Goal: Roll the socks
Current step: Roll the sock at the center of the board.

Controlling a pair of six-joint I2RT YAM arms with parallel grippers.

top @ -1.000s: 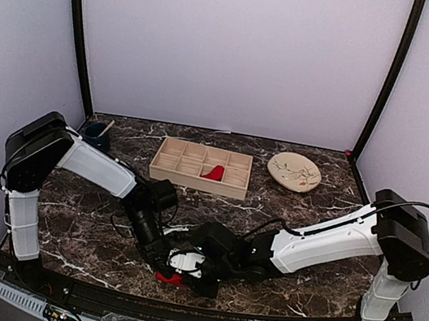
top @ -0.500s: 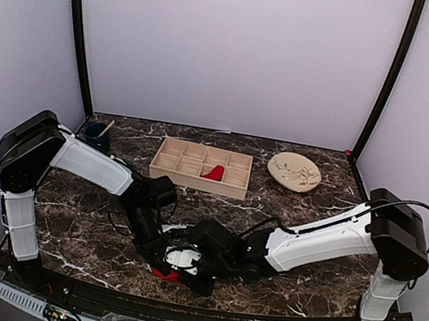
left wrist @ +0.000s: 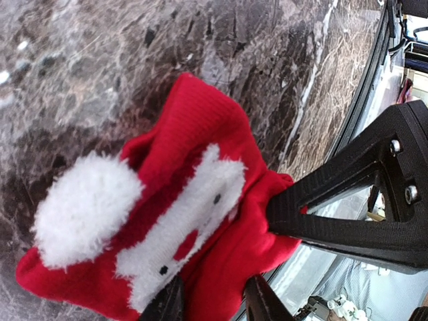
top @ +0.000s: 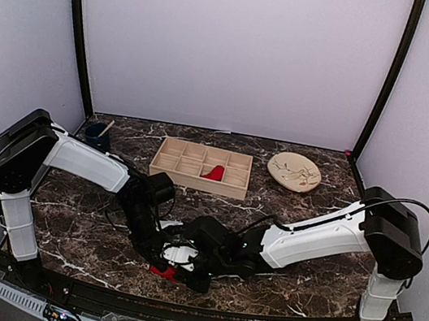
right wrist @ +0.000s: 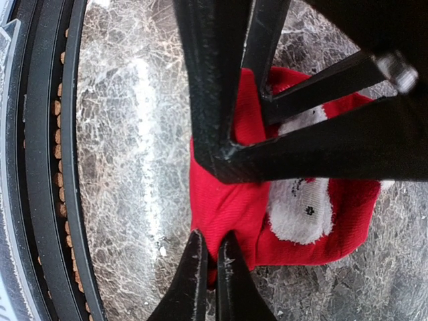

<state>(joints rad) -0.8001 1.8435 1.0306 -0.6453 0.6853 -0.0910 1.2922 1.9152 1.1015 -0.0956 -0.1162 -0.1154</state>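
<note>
Presently on the bench: tray, cup, plate, two socks

Item 1. Wooden tray (top: 162,170), divided into compartments, at 12 o'clock on the marble bench (top: 79,229). Contents: second red sock (top: 212,172), bunched in one compartment toward 3 o'clock of the tray's middle.

Item 2. Dark cup (top: 95,137), far corner at 10 o'clock. Contents: one pale stick (top: 106,128), leaning out toward 1 o'clock.

Item 3. Beige plate (top: 294,172), at 1 o'clock, just beside the tray. Thin brown twig-like marks cross it; whether they are printed or lying loose cannot be told.

Item 4. Red sock (left wrist: 200,134), crumpled on the bench at 6 o'clock, just beside the near edge. Markings: a fluffy white pompom patch at its 9 o'clock side and a white fleecy motif through the middle, carrying small dark dots and a red spot.

Item 5. Left fingers (left wrist: 172,306), part closed, tips set apart with a thick fold of the red sock bunched between them at its 6 o'clock end in the left wrist view.

Item 6. Right fingers (right wrist: 190,274), drawn almost together, pinching a thin edge of the same sock at 6 o'clock in the right wrist view. Both arms meet over this sock, their black fingers crossing just above it.
</note>
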